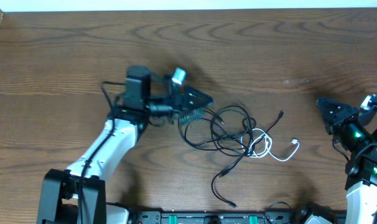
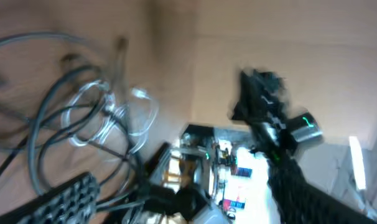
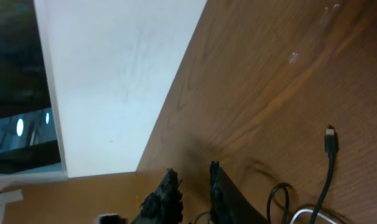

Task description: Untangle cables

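Several thin black cables [image 1: 229,127] lie in a tangled heap on the wooden table [image 1: 269,50], with a white cable [image 1: 279,154] looped through the heap's right side. My left gripper [image 1: 200,107] sits at the heap's left edge with its jaws wide apart. In the blurred left wrist view its ribbed finger [image 2: 64,200] lies beside black cable loops [image 2: 51,118], and nothing is clamped. My right gripper [image 1: 325,107] hangs apart at the far right. In its wrist view the right gripper [image 3: 193,177] shows a narrow empty gap. A black plug [image 3: 330,140] lies beyond it.
One black cable end [image 1: 231,203] trails toward the front of the table, another plug [image 1: 280,115] points to the back right. The arm bases and a dark rail [image 1: 207,218] line the front edge. A white wall [image 3: 114,81] borders the table's far side.
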`<state>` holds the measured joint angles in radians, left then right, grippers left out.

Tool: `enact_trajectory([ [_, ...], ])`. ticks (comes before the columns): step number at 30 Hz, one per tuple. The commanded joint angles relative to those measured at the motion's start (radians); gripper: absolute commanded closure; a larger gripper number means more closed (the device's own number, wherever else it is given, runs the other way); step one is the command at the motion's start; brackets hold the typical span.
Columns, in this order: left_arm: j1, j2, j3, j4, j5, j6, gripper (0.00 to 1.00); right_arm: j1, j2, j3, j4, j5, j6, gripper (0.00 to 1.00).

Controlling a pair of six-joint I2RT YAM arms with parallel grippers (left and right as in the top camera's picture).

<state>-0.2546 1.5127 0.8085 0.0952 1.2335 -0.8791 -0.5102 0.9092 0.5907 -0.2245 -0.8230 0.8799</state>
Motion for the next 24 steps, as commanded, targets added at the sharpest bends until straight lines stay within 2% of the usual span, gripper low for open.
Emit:
enact_trajectory([
  [1, -0.079, -0.009, 0.005, -0.148, -0.267, 0.040, 0.08, 0.009, -0.008, 0.000, -0.016, -0.025, -0.033, 0.82],
  [5, -0.177, -0.009, 0.005, -0.372, -0.563, 0.010, 0.08, 0.009, -0.008, 0.000, -0.034, -0.025, -0.072, 0.81],
  [8, -0.241, -0.009, 0.005, -0.426, -0.689, -0.073, 0.07, 0.009, -0.008, 0.000, -0.072, -0.021, -0.110, 0.81],
  [12, -0.318, -0.009, 0.005, -0.385, -0.830, -0.206, 0.07, 0.009, -0.006, 0.000, -0.126, 0.003, -0.138, 0.79],
  [16, -0.402, 0.003, 0.005, -0.282, -0.958, -0.307, 0.07, 0.009, -0.006, 0.000, -0.163, 0.008, -0.138, 0.79],
  [20, -0.495, 0.035, 0.005, -0.188, -0.997, -0.338, 0.07, 0.009, -0.006, 0.000, -0.188, 0.008, -0.138, 0.77],
  [24, -0.572, 0.085, 0.005, -0.169, -1.049, -0.338, 0.08, 0.009, -0.006, 0.000, -0.201, 0.008, -0.172, 0.77],
])
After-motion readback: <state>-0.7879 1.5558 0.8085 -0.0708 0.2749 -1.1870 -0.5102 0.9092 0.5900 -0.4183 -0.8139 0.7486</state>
